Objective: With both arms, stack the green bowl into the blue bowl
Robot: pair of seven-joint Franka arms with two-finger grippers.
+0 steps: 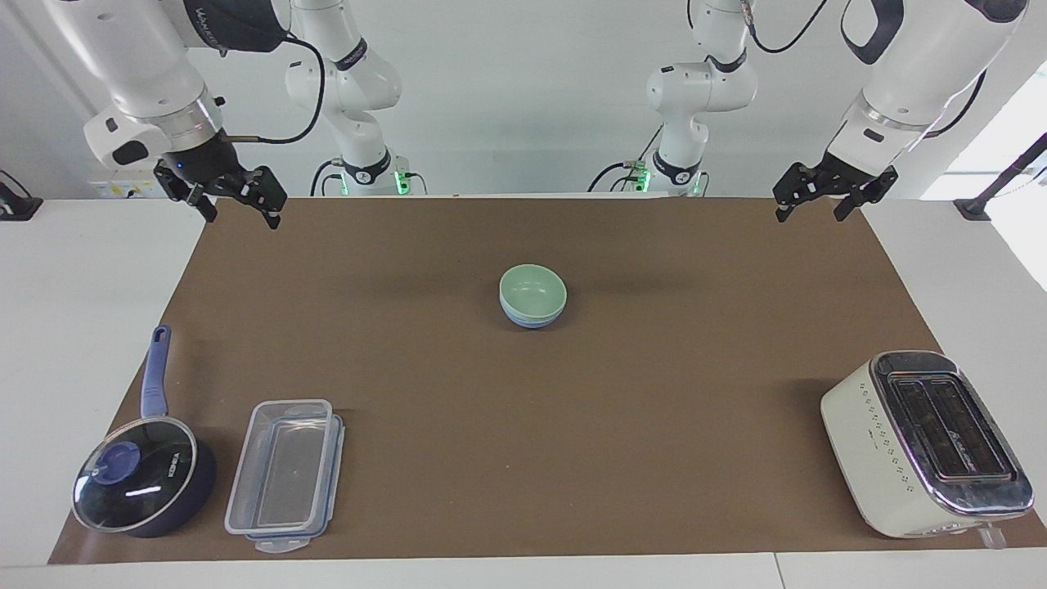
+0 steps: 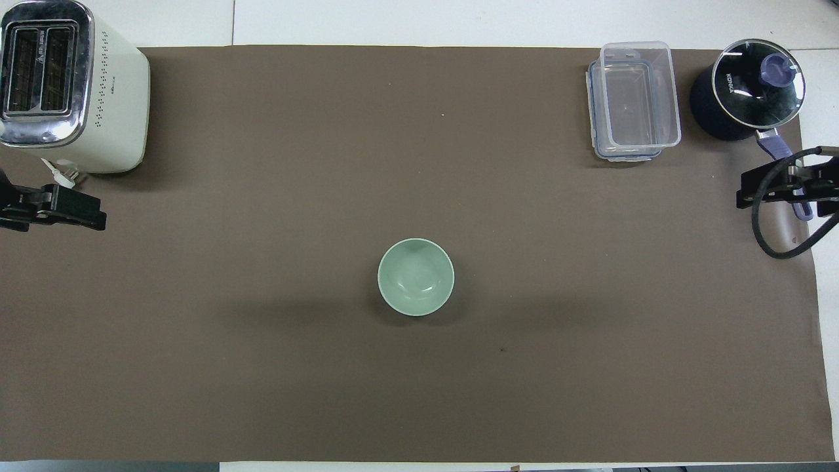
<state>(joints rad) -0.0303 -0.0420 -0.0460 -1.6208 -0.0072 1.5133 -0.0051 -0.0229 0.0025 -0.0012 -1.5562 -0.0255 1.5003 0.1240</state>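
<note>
On my worktop (image 1: 523, 491) the green bowl (image 1: 532, 289) sits nested in the blue bowl (image 1: 530, 321) near the middle. Farther from me, toward my right arm's end, the saucepan (image 1: 143, 478) stands just beside the container (image 1: 284, 477). The toaster (image 1: 924, 442) stands at my left arm's end, well apart from them.

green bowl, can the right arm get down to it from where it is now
Probably yes. The green bowl sits nested in the blue bowl mid-mat with nothing standing beside it, and the right gripper, open, hangs over the mat's corner at its own end.
</note>
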